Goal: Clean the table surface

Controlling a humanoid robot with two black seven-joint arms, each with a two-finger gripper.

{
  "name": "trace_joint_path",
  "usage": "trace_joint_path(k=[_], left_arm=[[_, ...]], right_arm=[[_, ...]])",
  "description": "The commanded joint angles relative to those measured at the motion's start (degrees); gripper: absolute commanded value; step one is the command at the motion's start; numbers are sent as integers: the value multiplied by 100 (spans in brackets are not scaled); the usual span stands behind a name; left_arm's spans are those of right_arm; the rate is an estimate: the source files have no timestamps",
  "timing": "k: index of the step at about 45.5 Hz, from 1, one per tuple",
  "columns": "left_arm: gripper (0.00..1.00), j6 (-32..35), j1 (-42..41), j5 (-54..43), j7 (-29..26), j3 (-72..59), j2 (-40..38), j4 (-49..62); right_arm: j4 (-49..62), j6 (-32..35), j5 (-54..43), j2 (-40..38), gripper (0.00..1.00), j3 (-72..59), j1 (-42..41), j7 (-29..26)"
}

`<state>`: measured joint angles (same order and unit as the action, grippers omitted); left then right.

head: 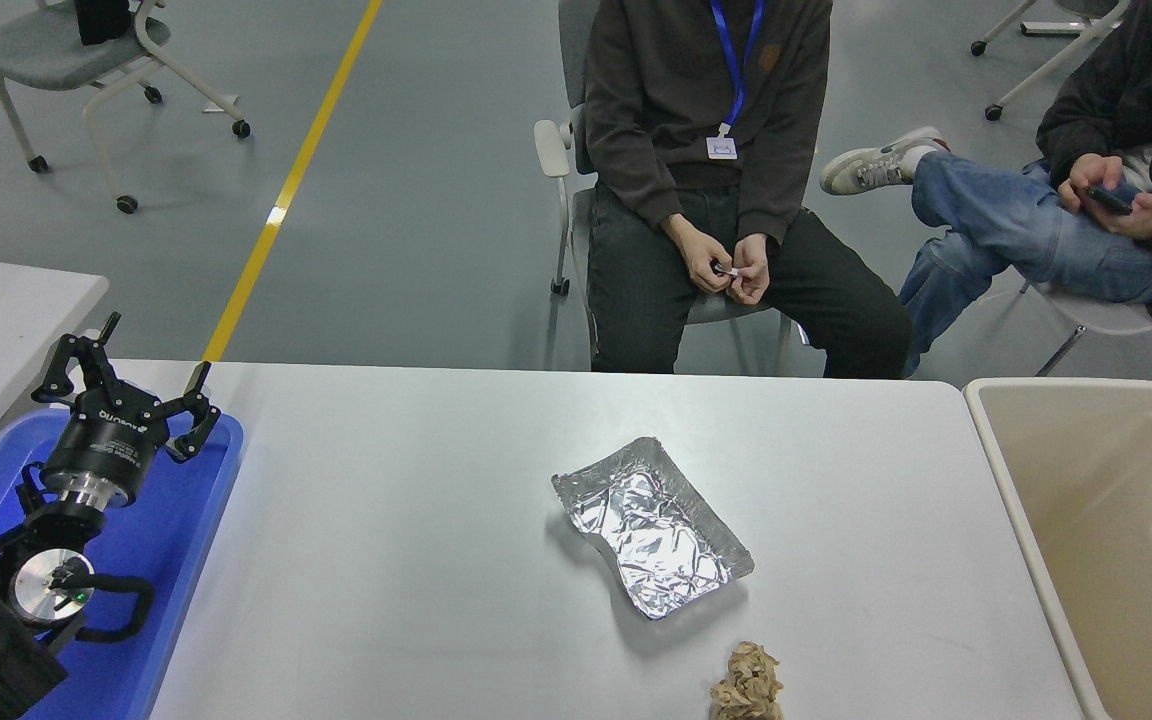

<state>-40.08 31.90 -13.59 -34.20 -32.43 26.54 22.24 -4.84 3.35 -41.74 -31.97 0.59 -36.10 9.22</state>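
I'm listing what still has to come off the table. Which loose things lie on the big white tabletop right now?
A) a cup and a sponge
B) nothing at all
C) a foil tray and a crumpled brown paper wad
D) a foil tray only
C: the crinkled foil tray sits mid-table, and a crumpled brown paper wad lies apart from it at the near edge.
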Motion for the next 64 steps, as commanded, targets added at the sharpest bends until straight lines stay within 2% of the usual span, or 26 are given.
trace_joint_path(k=[1,7,8,9,10,13,15,16,17,43,53,64], left_arm=[[100,0,0,5,1,0,0,0],[100,0,0,-4,1,0,0,0],[100,0,0,5,1,0,0,0],[100,0,0,5,-7,0,0,0],[100,0,0,5,1,0,0,0],[100,0,0,-4,1,0,0,0],[100,0,0,5,1,0,0,0],[100,0,0,-4,1,0,0,0],[100,0,0,-4,1,0,0,0],[100,9,-9,-4,-16,0,9,0],[100,9,-9,-4,-7,0,9,0],[100,9,-9,-4,-7,0,9,0]], right_arm=[[132,-27,61,139,0,-6,60,-8],[141,-36,70,139,0,20,60,-34],[158,-45,70,147,13,29,60,-43],[185,-62,87,147,38,46,60,-52],[220,-80,122,156,54,64,60,-52],[264,-106,333,182,69,3,60,-43],[273,-106,456,209,86,-6,60,-43],[273,-98,500,209,98,-15,60,-43],[281,-89,518,209,100,-15,60,-43],[281,-27,588,192,100,108,-19,-43],[282,245,1274,95,100,20,-63,-43],[-8,377,1362,-116,100,625,-204,-16]])
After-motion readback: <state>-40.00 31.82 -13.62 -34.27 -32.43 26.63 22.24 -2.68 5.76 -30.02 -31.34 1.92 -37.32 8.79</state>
